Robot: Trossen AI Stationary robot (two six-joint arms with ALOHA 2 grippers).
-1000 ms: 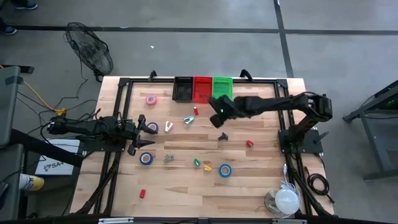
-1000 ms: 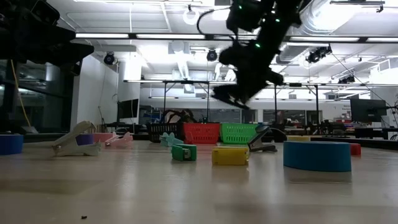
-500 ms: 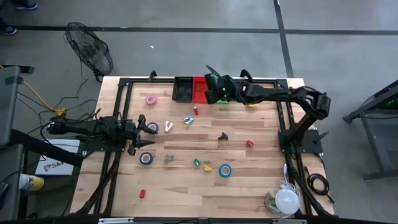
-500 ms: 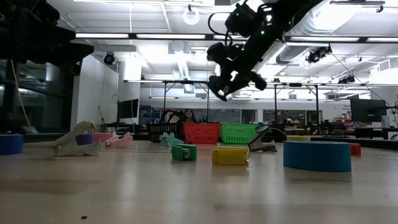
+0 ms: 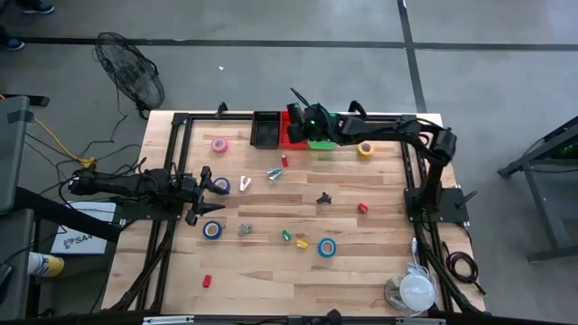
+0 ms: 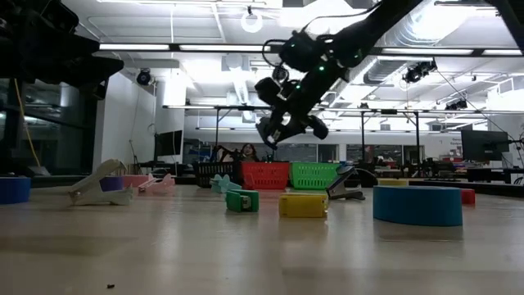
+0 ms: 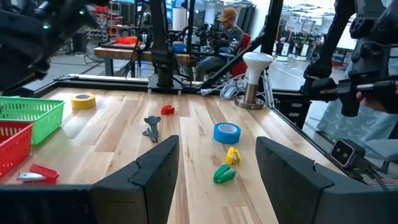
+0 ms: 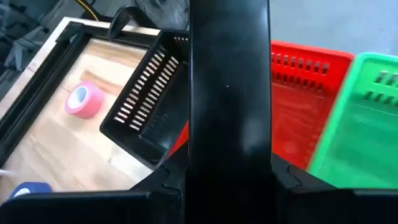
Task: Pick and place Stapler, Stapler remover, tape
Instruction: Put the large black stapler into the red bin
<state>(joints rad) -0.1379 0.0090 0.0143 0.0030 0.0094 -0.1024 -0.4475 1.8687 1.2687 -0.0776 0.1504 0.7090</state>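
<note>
At the back edge of the bench point(image 5: 271, 262), the right gripper point(image 5: 301, 118) hangs over a row of three baskets: black basket point(image 5: 265, 131), red basket point(image 5: 287, 137), green basket point(image 5: 323, 137). Its jaws pinch a long black bar, apparently the stapler point(image 8: 229, 93), whose long axis runs straight out from the wrist. In the right wrist view the bar lies over the line where the red basket meets the black one, so any release depends on which basket lies directly beneath; from above, red looks likelier.

Far to the other side, the left gripper point(image 5: 209, 194) waits well above the bench's left edge, jaws spread wide and holding nothing, just beside a blue tape roll point(image 5: 221, 185).

Five tape rolls lie on the bench: three blue, one pink roll point(image 5: 219, 144) and one yellow roll point(image 5: 365, 149). About nine small items are scattered mid-bench, three of them red; most are too small to name.
</note>
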